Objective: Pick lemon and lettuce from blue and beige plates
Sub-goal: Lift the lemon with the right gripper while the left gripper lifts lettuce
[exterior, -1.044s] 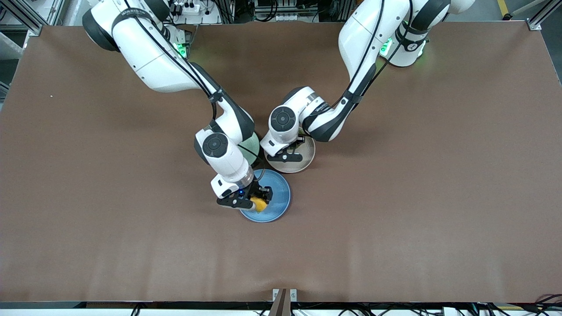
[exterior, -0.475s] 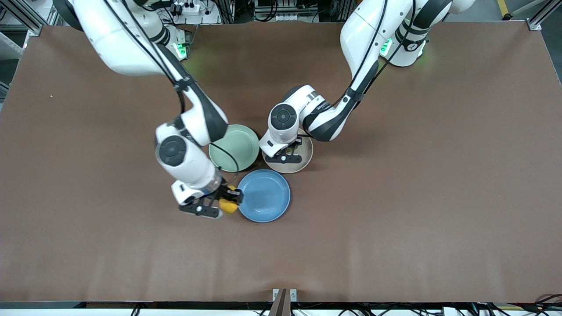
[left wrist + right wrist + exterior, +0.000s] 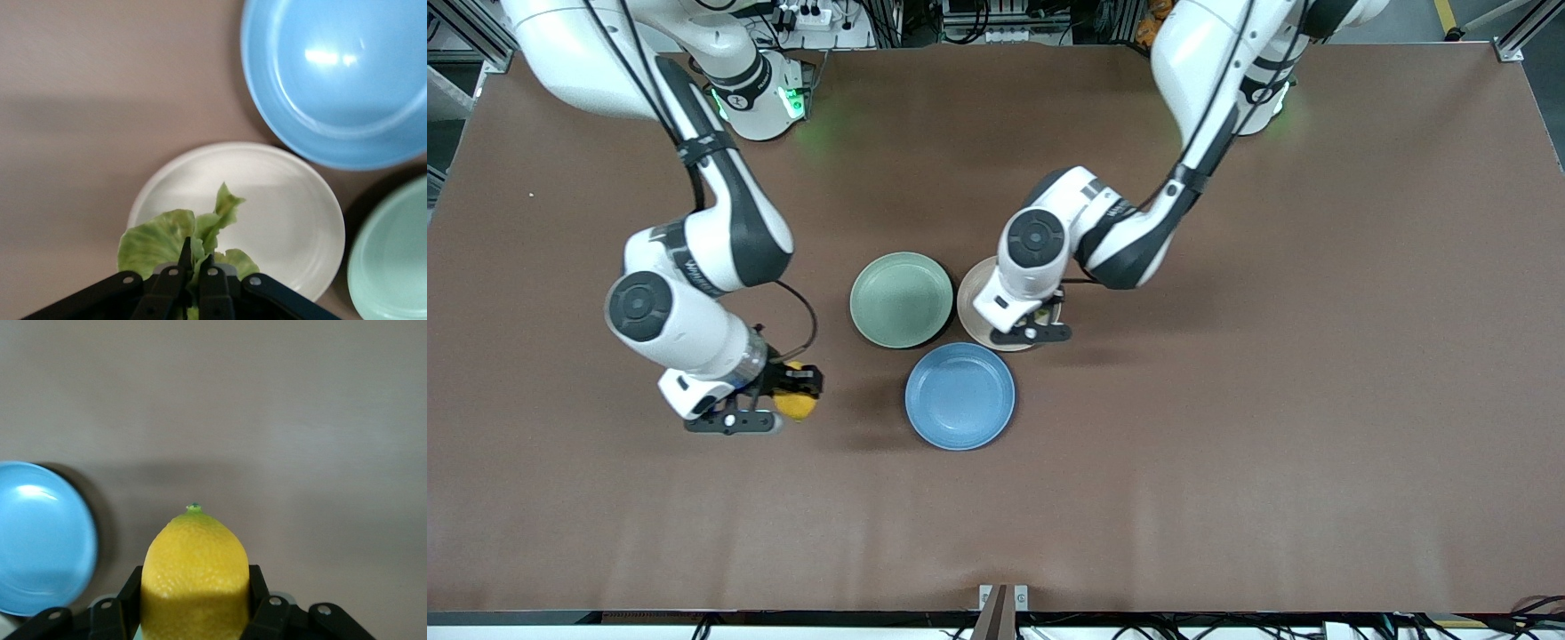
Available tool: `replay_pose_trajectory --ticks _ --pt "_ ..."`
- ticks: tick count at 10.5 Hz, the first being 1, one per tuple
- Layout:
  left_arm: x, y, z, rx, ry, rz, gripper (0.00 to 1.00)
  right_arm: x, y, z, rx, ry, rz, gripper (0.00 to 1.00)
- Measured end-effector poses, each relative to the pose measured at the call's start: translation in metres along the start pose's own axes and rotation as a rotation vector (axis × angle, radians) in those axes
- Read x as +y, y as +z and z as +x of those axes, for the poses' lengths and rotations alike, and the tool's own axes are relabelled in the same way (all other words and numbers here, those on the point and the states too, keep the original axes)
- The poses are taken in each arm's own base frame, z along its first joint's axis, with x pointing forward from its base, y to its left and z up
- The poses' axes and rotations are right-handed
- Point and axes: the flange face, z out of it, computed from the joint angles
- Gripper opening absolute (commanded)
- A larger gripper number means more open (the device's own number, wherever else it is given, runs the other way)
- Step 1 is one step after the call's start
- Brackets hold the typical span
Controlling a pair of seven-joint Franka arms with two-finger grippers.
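My right gripper is shut on the yellow lemon and holds it above bare table, off the blue plate toward the right arm's end. In the right wrist view the lemon fills the jaws of the gripper, and the blue plate is empty. My left gripper is over the beige plate. In the left wrist view it is shut on the green lettuce, which hangs just above the beige plate. In the front view the hand hides the lettuce.
A pale mint-green plate sits empty beside the beige plate, toward the right arm's end, and shows in the left wrist view. The three plates are close together mid-table. The blue plate is nearest the front camera.
My right gripper carried the lemon off the blue plate toward the right arm's end of the table. My left gripper shifted slightly over the beige plate, uncovering more of it.
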Motion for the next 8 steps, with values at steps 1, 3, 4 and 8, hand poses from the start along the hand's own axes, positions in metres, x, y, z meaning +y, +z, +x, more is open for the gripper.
replay_pose_trajectory --ticks 1,3,4,8 --pt "-0.020 -0.015 0.020 0.014 -0.040 -0.012 0.00 0.023 0.005 -0.003 -0.015 -0.039 -0.014 0.02" --pt "-0.070 -0.033 0.061 0.037 -0.118 -0.021 0.00 0.072 0.013 -0.009 -0.044 -0.114 -0.045 0.02" --pt "-0.095 -0.037 0.079 0.057 -0.132 -0.005 0.00 0.093 0.013 -0.012 -0.054 -0.139 -0.054 0.02" --pt "-0.166 -0.045 0.123 0.094 -0.106 0.038 0.00 0.154 0.025 -0.027 -0.102 -0.197 -0.074 0.01"
